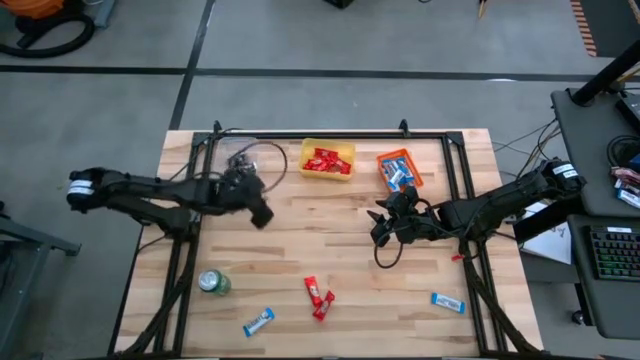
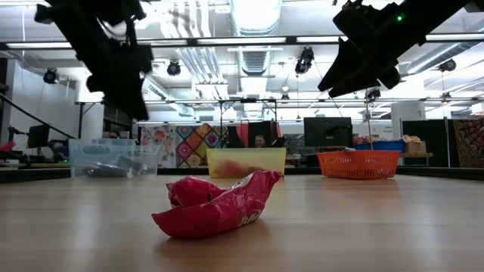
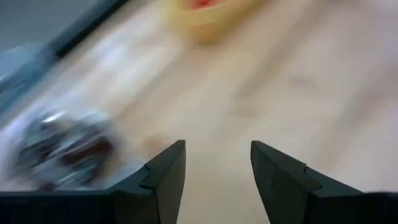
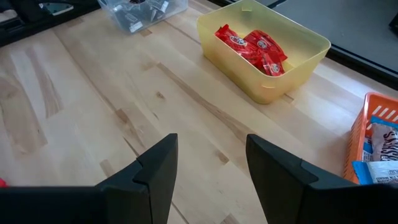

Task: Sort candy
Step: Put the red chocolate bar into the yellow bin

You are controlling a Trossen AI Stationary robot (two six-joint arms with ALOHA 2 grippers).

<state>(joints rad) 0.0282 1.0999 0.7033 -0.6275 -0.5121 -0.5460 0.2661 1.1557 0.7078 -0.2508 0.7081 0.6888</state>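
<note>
Loose candy lies on the wooden table near its front edge: two red bars [image 1: 318, 297] that touch, which fill the foreground of the low view [image 2: 215, 204], one blue-and-white bar [image 1: 258, 321] and another [image 1: 447, 302]. My left gripper [image 1: 262, 213] hovers open [image 3: 217, 177] just near of the clear bin [image 1: 243, 160], with nothing between its fingers. My right gripper [image 1: 380, 228] hangs open [image 4: 211, 177] over the middle right of the table, below the orange bin [image 1: 398, 170], also with nothing between its fingers.
Along the far edge stand the clear bin [image 3: 62, 149] with dark-wrapped bars, a yellow bin [image 4: 264, 46] with red bars and the orange bin [image 4: 376, 143] with blue ones. A round green can [image 1: 213, 283] stands at the front left. Bare wood lies between the grippers.
</note>
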